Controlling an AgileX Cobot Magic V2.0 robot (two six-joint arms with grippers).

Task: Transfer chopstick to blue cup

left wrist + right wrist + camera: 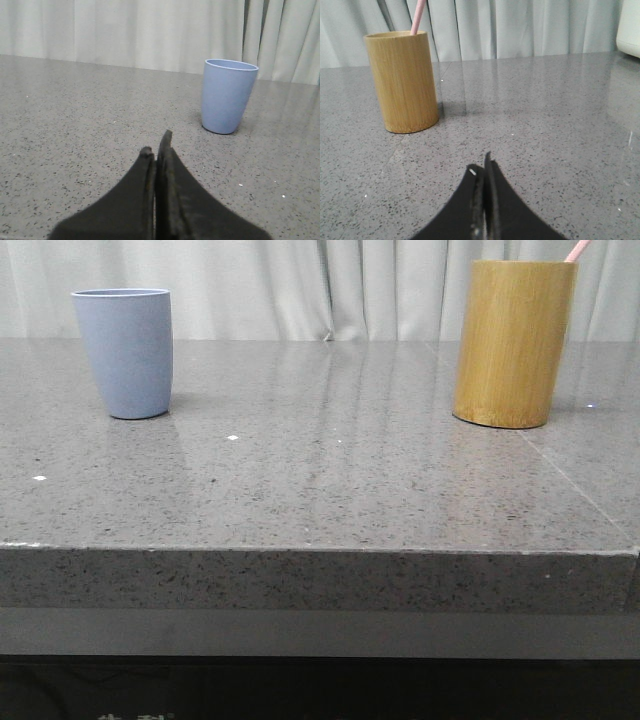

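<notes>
We see a grey speckled stone table (pixel 330 480), glossy top w/ curtain reflections, thick front edge, a thin seam running diagonally on the right side. Two things sit directly on it, both upright and well apart: blue cup (pixel 123 352) at back left, bamboo holder (pixel 513 343) at back right. The holder straddles or sits just beside the seam; can't tell which. A few tiny white specks on the surface btwn them and near the left edge. Each casts a soft shadow on the top.
</notes>
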